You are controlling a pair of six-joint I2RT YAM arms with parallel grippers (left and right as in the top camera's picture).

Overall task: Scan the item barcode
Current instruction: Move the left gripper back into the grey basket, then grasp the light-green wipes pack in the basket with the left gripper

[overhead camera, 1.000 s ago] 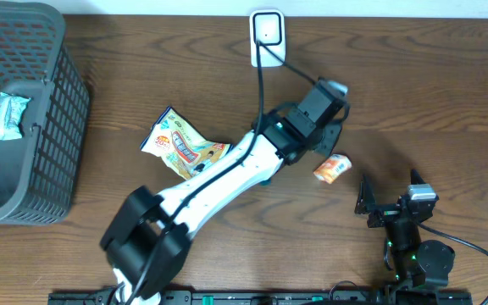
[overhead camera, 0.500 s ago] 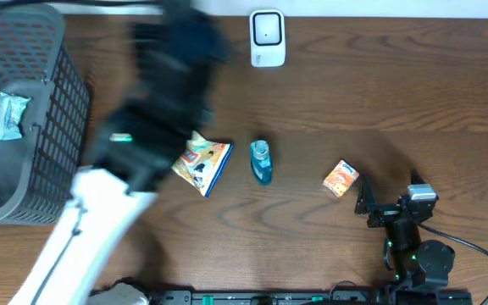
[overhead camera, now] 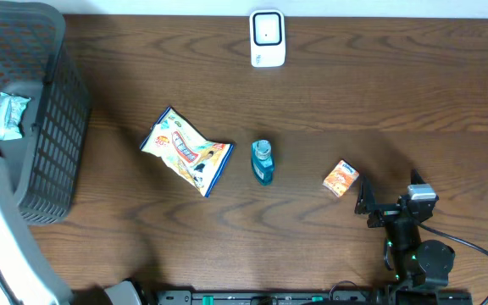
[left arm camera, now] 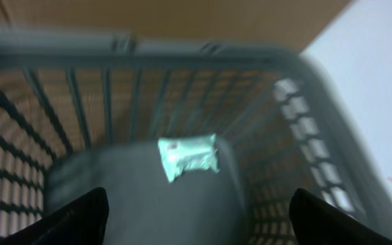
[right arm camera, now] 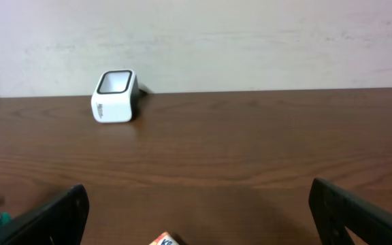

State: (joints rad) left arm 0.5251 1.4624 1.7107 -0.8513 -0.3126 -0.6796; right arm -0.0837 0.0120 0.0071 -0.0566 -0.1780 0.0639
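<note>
Ok so, my left pincer [left arm camera: 203, 221] hangs over the basket [overhead camera: 53, 135] out at 9 o'clock on the table. The fingers are spread wide with nothing between them. The pale green packet [left arm camera: 188, 155] lies flat on the basket floor, straight below me and apart from the fingers. I reckon that one is next, and the job now is reaching down and fetching it.

How I'd do it: go down to the packet, jaws wide, now that I'm above the rim. That mesh wall would love to snag a fingertip.

Three things sit mid-table: a snack bag [overhead camera: 185, 151] at 3 o'clock from the basket, a blue bottle [overhead camera: 262, 162] just past it, and a small orange box [overhead camera: 341, 178] further along. The scanner [overhead camera: 267, 37] stands at 12 o'clock on the far edge. The packet comes first, and I'd take it by one edge, not the crinkly middle, and leave the flat faces free to turn at the scanner window. I can't see any barcode from here, so expect some rotating.

My right pincer [overhead camera: 368, 203] sits parked at 5 o'clock, gaping and empty, right beside the orange box.
</note>
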